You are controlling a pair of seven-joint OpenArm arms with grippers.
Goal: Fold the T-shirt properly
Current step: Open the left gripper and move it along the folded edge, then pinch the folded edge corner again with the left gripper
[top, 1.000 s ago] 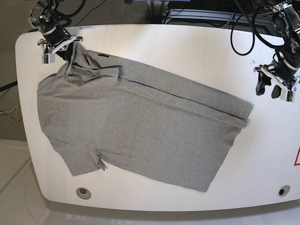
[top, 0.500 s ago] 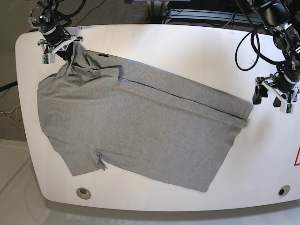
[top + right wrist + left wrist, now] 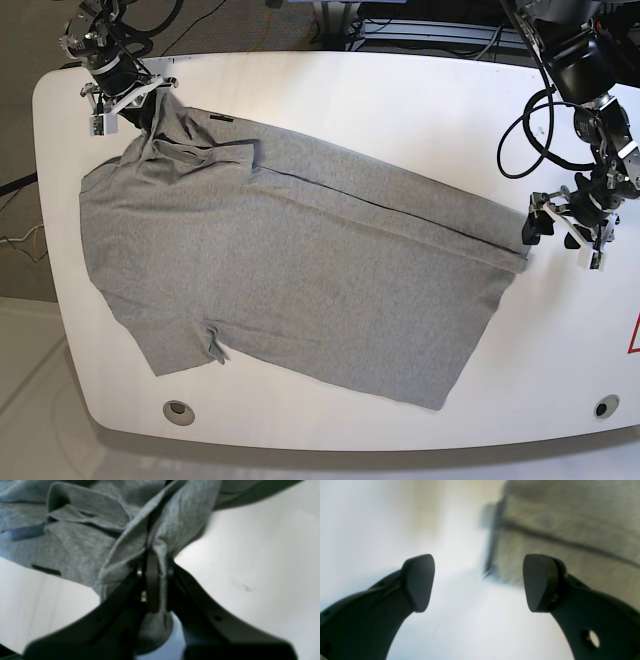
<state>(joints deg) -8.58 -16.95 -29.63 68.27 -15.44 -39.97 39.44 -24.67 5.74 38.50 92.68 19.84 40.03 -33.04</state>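
Observation:
The grey T-shirt (image 3: pixel 300 260) lies spread plain side up across the white table (image 3: pixel 400 110), with a folded band along its far edge. My right gripper (image 3: pixel 125 108) at the far left corner is shut on a bunched fold of the T-shirt (image 3: pixel 87 530); the right gripper (image 3: pixel 153 580) pinches the cloth between its fingers. My left gripper (image 3: pixel 555 232) hovers just beside the shirt's right corner (image 3: pixel 522 250). In the left wrist view the left gripper (image 3: pixel 478 582) is open wide and empty over bare table, and the T-shirt's hem corner (image 3: pixel 557 530) lies just ahead, by the right finger (image 3: pixel 538 582).
A round grommet (image 3: pixel 178 411) sits near the table's front left edge and another (image 3: pixel 601 407) at the front right. A red mark (image 3: pixel 633 335) shows at the right edge. Cables (image 3: pixel 520 90) hang over the table's back right.
My left arm has moved down and left, from the table's right edge to the shirt's right corner, with its jaws opening wider. The right gripper and the shirt have not moved.

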